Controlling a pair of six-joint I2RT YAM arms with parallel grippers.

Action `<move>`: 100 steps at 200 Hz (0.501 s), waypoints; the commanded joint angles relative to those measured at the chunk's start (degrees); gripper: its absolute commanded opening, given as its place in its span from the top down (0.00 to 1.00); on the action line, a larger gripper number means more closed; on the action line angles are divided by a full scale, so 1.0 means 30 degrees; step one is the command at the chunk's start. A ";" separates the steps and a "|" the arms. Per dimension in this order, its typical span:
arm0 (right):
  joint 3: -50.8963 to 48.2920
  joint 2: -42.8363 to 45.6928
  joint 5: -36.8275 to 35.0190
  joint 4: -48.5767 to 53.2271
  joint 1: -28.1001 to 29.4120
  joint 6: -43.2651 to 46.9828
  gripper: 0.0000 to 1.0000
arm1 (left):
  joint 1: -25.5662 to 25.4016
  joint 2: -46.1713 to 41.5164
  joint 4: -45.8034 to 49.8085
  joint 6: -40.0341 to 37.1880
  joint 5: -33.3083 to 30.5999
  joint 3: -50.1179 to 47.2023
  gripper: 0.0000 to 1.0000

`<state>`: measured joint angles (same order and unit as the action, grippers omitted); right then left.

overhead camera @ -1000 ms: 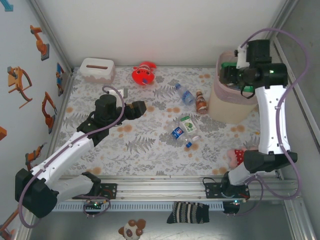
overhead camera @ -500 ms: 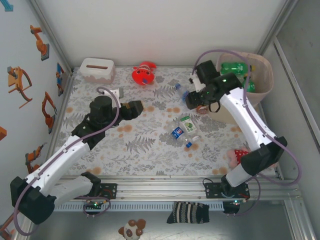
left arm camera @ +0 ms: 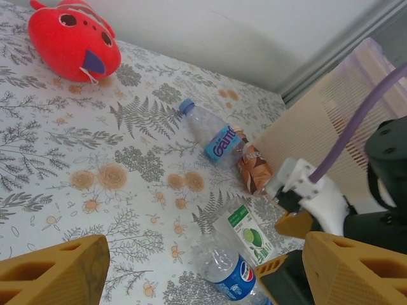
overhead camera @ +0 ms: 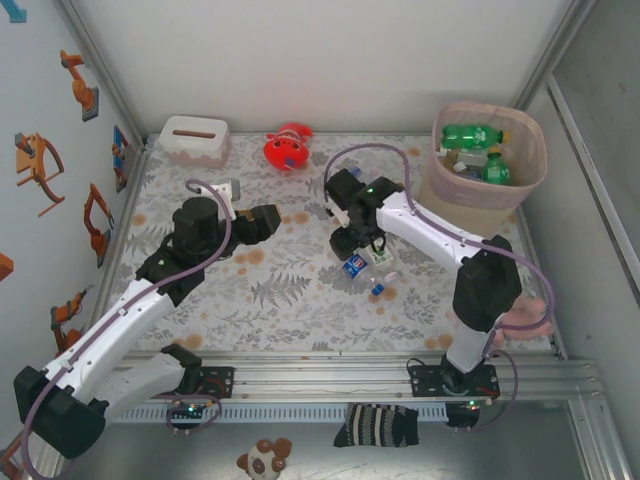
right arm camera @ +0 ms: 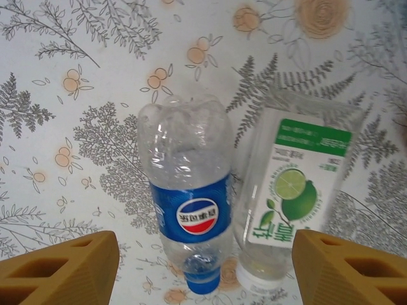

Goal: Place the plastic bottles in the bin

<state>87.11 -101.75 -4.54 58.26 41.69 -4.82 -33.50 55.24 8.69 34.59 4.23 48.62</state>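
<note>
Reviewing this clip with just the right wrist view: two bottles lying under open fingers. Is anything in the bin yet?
Observer: Yes, the bin holds green bottles.
Operator: Any more outside my view?
Observer: Two lie near the bin: a clear blue-labelled bottle and a brown bottle.
Operator: And the other arm?
Observer: The left gripper hovers open, left of them all, holding nothing.

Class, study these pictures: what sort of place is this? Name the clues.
Probably a robot test booth: left arm and right arm bolted to a metal rail, white walls around the table, bottles and a bin set out.
</note>
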 commanded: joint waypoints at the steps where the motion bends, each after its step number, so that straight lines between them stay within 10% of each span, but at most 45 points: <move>1: -0.0541 -0.0343 0.0022 -0.1239 0.0107 0.0124 0.29 | 0.0147 -0.0221 0.0167 0.0197 -0.0065 -0.0152 0.21; 100: -0.2506 -0.2230 0.0801 -0.3011 0.0129 -0.0001 0.27 | 0.0233 0.0187 -0.0013 0.0198 0.0108 0.0052 0.21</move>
<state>80.93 -107.37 -2.87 50.83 41.93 -4.84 -33.28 55.37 8.67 34.61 4.25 48.60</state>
